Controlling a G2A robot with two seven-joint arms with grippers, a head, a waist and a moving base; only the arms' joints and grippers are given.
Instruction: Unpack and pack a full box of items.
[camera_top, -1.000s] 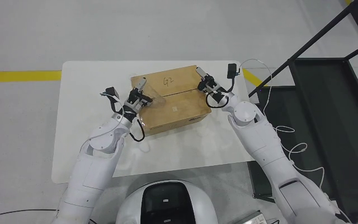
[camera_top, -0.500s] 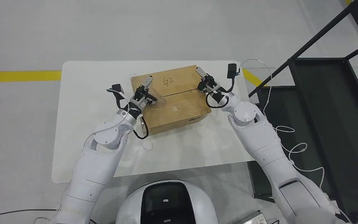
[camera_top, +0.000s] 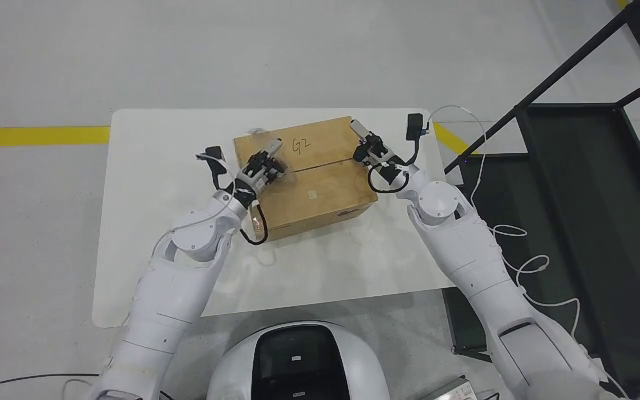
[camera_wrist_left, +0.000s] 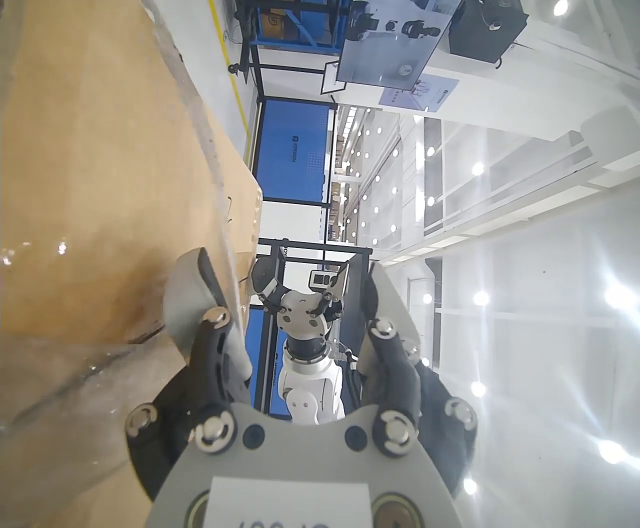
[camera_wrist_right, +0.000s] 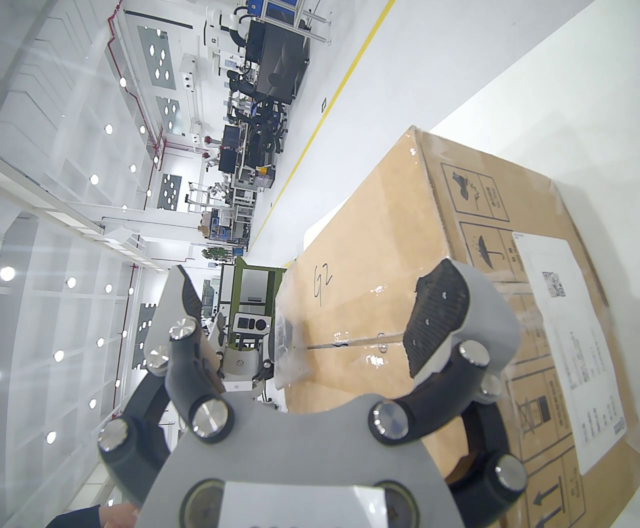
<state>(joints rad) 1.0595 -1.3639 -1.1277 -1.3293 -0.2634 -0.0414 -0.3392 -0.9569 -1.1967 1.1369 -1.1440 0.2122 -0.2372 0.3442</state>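
Observation:
A shut cardboard box (camera_top: 310, 190) lies in the middle of the white table (camera_top: 160, 210), with clear tape along its top seam (camera_wrist_right: 350, 342). My left gripper (camera_top: 268, 166) hangs over the left part of the box top, open; one finger (camera_wrist_left: 200, 295) rests against a loose, lifted edge of clear tape (camera_wrist_left: 222, 220) on the box (camera_wrist_left: 100, 165). That crumpled tape end (camera_wrist_right: 286, 345) stands up at the seam's far end in the right wrist view. My right gripper (camera_top: 364, 147) is open at the box's right end, one pad (camera_wrist_right: 437, 310) above the box (camera_wrist_right: 380, 240).
A black metal frame and platform (camera_top: 570, 150) stand just right of the table. White cables (camera_top: 480, 130) hang off the table's right edge. The box has bare table on its left and in front of it. A yellow floor line (camera_top: 50, 135) runs behind.
My left gripper has moved from the box's left edge to the right, onto the box top near the seam, and the lifted tape strip has bunched up there. The right arm has not moved.

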